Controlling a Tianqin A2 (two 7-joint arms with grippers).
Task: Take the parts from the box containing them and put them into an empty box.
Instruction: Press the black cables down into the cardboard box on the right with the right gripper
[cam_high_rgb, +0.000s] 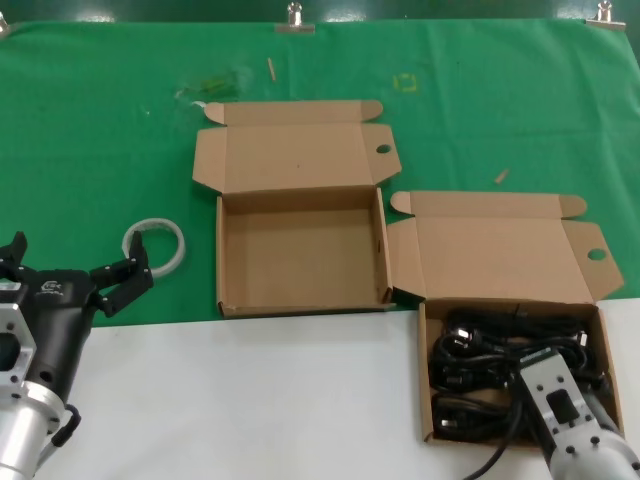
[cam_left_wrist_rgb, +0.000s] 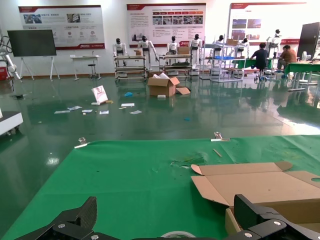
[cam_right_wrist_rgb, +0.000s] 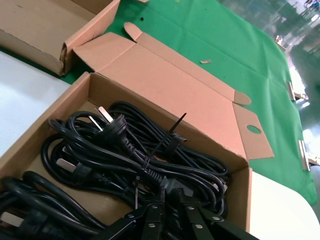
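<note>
The empty box (cam_high_rgb: 300, 255) lies open on the green cloth at the centre, lid back; it also shows in the left wrist view (cam_left_wrist_rgb: 270, 187). The box containing the parts (cam_high_rgb: 425, 370) lies open at the right, front half on the white table, with several black looped power cords (cam_high_rgb: 480, 350) in it. My right gripper (cam_high_rgb: 530, 368) is down in this box. In the right wrist view its fingers (cam_right_wrist_rgb: 155, 215) stand close together around a tied cord bundle (cam_right_wrist_rgb: 125, 145), inside the box wall (cam_right_wrist_rgb: 60, 117). My left gripper (cam_high_rgb: 78, 262) is open and empty at the left, above the table edge.
A white tape ring (cam_high_rgb: 155, 247) lies on the green cloth between my left gripper and the empty box. Small scraps lie on the far cloth. Clips hold the cloth at the far edge. White table runs along the front.
</note>
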